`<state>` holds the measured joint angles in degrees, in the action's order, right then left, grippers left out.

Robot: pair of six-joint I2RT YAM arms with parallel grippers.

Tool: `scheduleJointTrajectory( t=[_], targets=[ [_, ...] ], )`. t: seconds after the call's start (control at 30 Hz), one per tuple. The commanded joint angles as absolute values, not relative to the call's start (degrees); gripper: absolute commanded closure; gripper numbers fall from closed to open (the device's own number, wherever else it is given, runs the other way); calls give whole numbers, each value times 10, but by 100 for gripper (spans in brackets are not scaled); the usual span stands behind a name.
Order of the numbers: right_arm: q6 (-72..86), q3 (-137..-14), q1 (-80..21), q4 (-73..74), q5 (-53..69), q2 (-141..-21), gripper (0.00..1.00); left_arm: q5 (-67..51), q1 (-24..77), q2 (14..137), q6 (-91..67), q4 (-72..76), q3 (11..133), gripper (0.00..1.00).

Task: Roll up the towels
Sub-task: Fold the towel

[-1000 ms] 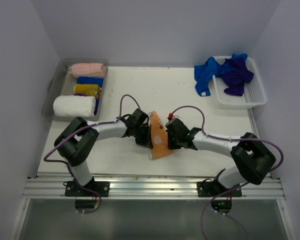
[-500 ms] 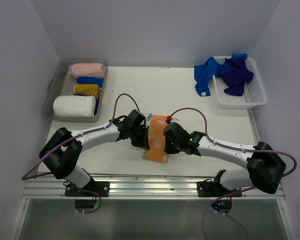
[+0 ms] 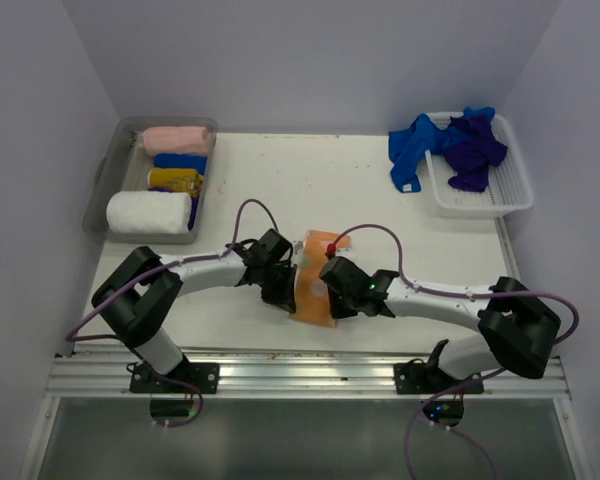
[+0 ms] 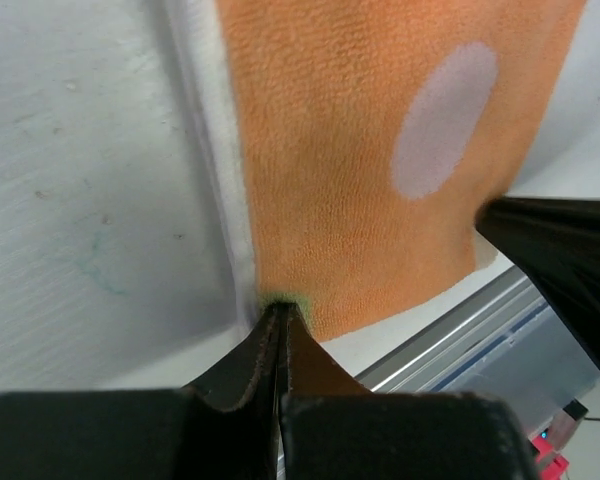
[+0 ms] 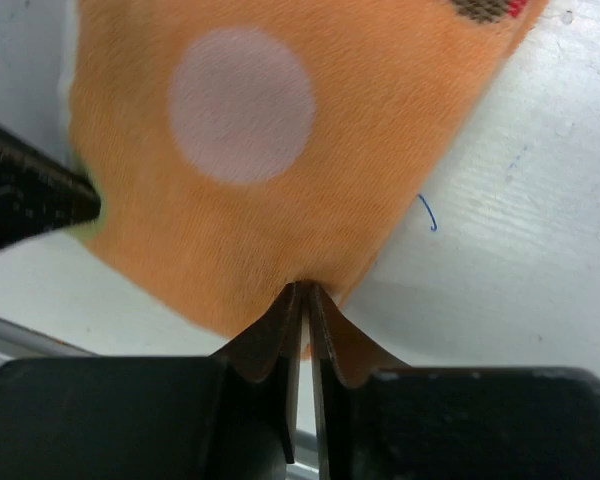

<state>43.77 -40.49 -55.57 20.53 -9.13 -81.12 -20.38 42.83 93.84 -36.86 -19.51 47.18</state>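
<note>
Bare tabletop (image 3: pixel 310 180) lies open across the far middle, between the grey bin (image 3: pixel 98 190) at left and the white basket (image 3: pixel 480 208) at right; nearer, the left gripper (image 3: pixel 285 292) and right gripper (image 3: pixel 330 292) crowd the orange towel (image 3: pixel 310 285).

Legible text, labels, brands, numbers, signs: none.

Markings noted, none of them readable:
- On the orange towel (image 5: pixel 280 220): pale round spots and a dark-and-red printed patch at one corner; no lettering.
- On the table (image 5: pixel 500 200): one small blue curl mark (image 5: pixel 428 212) just beside the towel's edge; no readable character.
- On the yellow rolled towel (image 3: pixel 174 180) in the grey bin (image 3: pixel 100 190): dark print, too small to read.
</note>
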Motion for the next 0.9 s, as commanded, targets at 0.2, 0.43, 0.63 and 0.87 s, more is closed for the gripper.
scheduleJointTrajectory(
  t=[0.2, 0.43, 0.63, 0.87],
  targets=[
    [307, -495, -653, 288, -218, -783, 63, -79, 392, 812, -308, -367, 542, 100],
    [214, -545, -716, 265, -243, -869, 56, -75, 310, 779, -292, -388, 545, 100],
    [204, -526, -719, 227, -232, -920, 57, -98, 309, 783, -305, -360, 527, 100],
    [213, -505, -719, 195, -236, -927, 83, -213, 308, 833, -337, -216, 511, 100]
  ],
)
